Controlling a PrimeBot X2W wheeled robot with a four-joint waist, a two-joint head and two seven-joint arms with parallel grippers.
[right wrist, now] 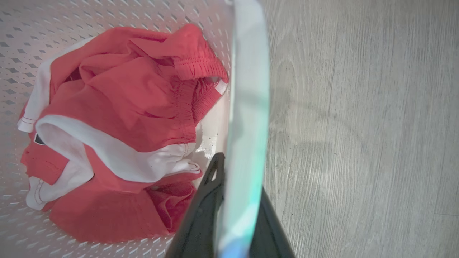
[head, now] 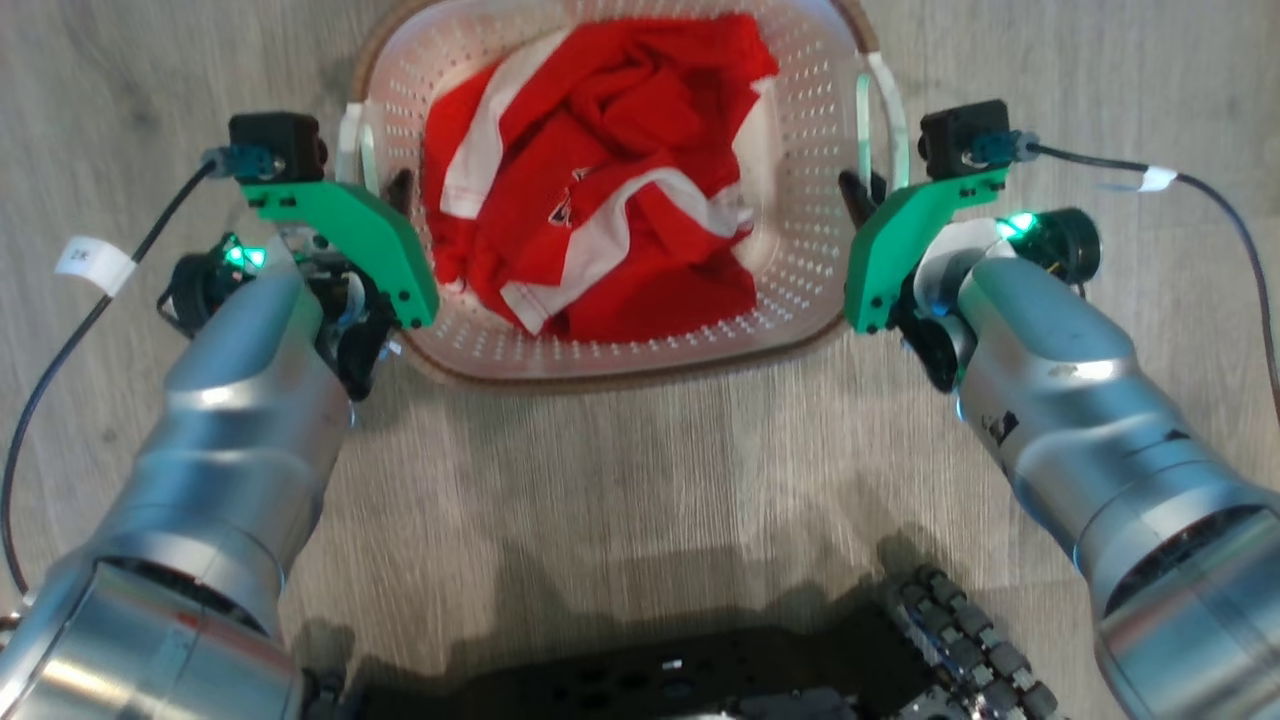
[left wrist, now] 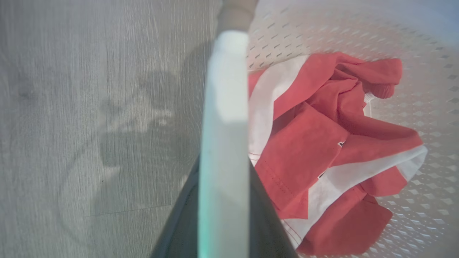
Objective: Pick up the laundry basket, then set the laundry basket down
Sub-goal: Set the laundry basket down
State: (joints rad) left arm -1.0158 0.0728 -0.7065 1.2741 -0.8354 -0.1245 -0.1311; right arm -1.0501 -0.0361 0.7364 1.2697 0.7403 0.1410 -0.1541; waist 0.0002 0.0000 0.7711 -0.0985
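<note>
Head view: grey plank floor [head: 620,480] surrounds laundry basket [head: 800,215].

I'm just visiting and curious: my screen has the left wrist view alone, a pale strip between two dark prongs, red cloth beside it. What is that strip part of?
Observer: A side handle of the laundry basket; the head view shows the left gripper at it.
Operator: Is that arm working alone?
Observer: No. The right gripper straddles the opposite handle, its fingers either side of it.
Operator: Anything nearer the robot?
Observer: Its own dark base, at the head view's bottom edge, apart from the basket.
</note>
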